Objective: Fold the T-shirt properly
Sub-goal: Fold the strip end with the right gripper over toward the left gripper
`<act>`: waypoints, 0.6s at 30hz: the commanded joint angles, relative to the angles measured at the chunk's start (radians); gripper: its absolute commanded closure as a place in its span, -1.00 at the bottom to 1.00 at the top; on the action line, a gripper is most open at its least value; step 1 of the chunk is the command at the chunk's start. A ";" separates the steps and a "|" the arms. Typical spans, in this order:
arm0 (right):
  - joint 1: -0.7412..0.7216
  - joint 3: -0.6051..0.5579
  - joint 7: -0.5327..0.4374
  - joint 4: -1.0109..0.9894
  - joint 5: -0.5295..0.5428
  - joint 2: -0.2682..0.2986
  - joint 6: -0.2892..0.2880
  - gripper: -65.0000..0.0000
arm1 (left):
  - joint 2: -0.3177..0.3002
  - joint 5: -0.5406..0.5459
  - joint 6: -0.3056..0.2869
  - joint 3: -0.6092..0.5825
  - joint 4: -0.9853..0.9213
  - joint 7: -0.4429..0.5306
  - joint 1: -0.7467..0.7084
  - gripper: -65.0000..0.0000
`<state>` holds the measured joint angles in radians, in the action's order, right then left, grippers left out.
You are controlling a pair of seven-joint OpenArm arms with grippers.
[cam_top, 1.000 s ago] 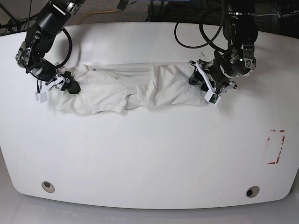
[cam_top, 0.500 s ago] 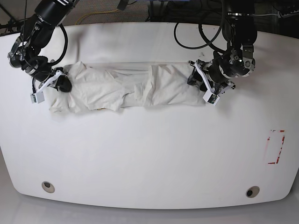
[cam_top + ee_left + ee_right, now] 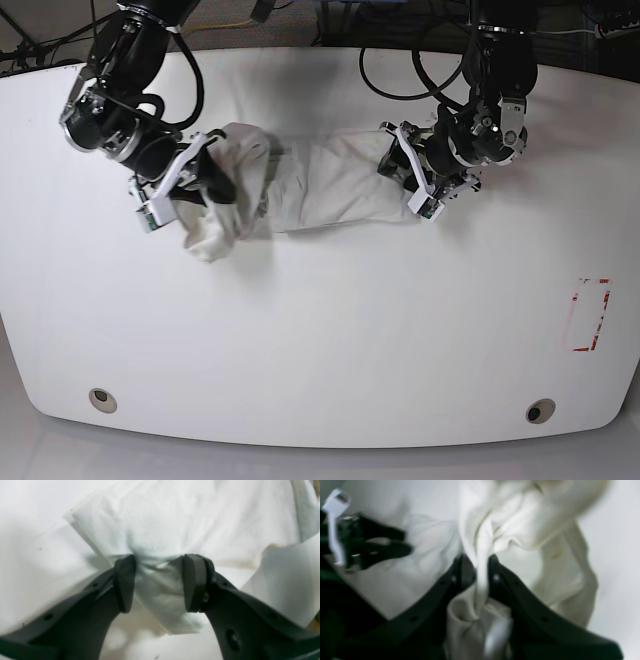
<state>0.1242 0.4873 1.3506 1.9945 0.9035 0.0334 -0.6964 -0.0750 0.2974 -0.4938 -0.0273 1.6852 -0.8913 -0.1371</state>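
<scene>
The white tabletop (image 3: 320, 330) takes up most of the base view, rounded at its corners, with a small round fitting (image 3: 101, 399) near one front corner and another (image 3: 540, 411) near the other, and a red dashed rectangle (image 3: 588, 315) marked close to one side edge.

Toward the far half of the tabletop lies the T-shirt (image 3: 300, 190), white and bunched into a long crumpled band running from one arm to the other. No printed graphic shows on the cloth that is visible. The end at the base view's left is gathered and lifted into a thick fold, with a lump of cloth hanging down to the tabletop beneath it; the other end lies flatter.

The right gripper (image 3: 476, 567) has its black jaws closed tight on a narrow rope of the T-shirt's cloth, the fabric squeezed thin between the pads and spilling out in folds above and below. That wrist view is blurred, so finer detail is lost.

The left gripper (image 3: 158, 582) holds the opposite end: its jaws stand partly apart with a thick wad of the T-shirt filling the gap and pressing against both pads (image 3: 125, 580), a corner of cloth poking out below them onto the tabletop.
</scene>
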 commanded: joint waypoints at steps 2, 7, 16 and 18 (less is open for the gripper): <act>-0.011 -0.048 -0.030 0.018 0.079 -0.034 -0.002 1.00 | 0.017 -0.022 -0.003 -0.003 0.014 0.004 0.004 0.15; -0.016 -0.141 -0.035 0.015 0.090 -0.111 -0.002 1.00 | 0.067 -0.103 -0.007 -0.006 0.017 0.004 0.004 0.15; -0.019 -0.306 -0.107 0.007 -0.017 -0.148 -0.002 0.99 | 0.085 -0.112 -0.010 -0.004 0.020 0.004 0.004 0.15; -0.019 -0.348 -0.132 0.007 -0.036 -0.148 -0.002 0.98 | 0.102 -0.112 -0.010 -0.001 0.020 0.004 0.004 0.15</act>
<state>0.1173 0.1638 1.2743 1.9846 0.8371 -0.1059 -0.6952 0.0120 0.1783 -0.4973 -0.0288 1.6905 -0.8875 -0.1383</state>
